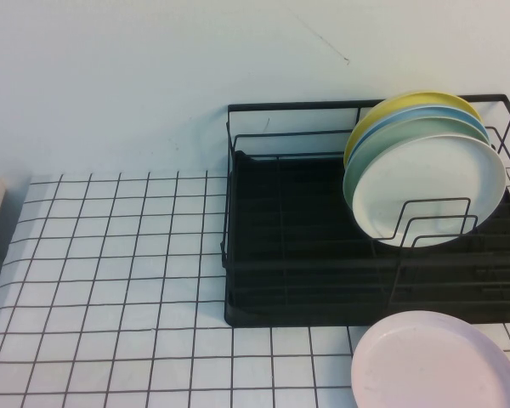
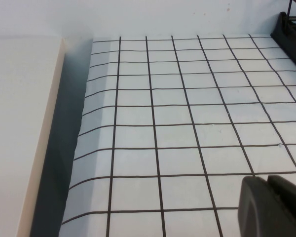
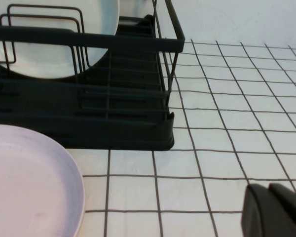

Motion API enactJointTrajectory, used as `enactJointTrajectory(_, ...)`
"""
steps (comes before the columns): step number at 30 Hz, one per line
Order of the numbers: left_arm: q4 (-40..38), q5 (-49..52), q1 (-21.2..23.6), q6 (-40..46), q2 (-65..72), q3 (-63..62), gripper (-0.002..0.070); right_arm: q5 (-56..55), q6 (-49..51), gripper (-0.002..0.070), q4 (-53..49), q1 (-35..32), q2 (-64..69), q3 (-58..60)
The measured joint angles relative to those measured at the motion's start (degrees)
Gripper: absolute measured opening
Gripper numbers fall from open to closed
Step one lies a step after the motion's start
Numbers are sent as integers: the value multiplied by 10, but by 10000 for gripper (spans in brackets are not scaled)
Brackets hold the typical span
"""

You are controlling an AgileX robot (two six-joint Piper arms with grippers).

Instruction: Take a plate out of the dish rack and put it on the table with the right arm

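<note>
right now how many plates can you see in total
5. Four stand on edge in the dish rack, front to back: white plate, mint-green plate, blue plate, yellow plate. A pink plate lies flat on the table. More may be hidden behind.

Behind the work surface we see a plain, pale grey-white wall [image 1: 153, 76], matte and evenly lit, with a thin dark scratch mark [image 1: 327, 47] high up. At the left edge we find a flat cream-coloured board [image 2: 19, 138], with a shadowed gap beside it.
</note>
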Motion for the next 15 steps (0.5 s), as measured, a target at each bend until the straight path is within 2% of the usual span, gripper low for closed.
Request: enactJointTrajectory(15,0,0,0,0,0,0,-4,0,0,-4,0,24,0,0)
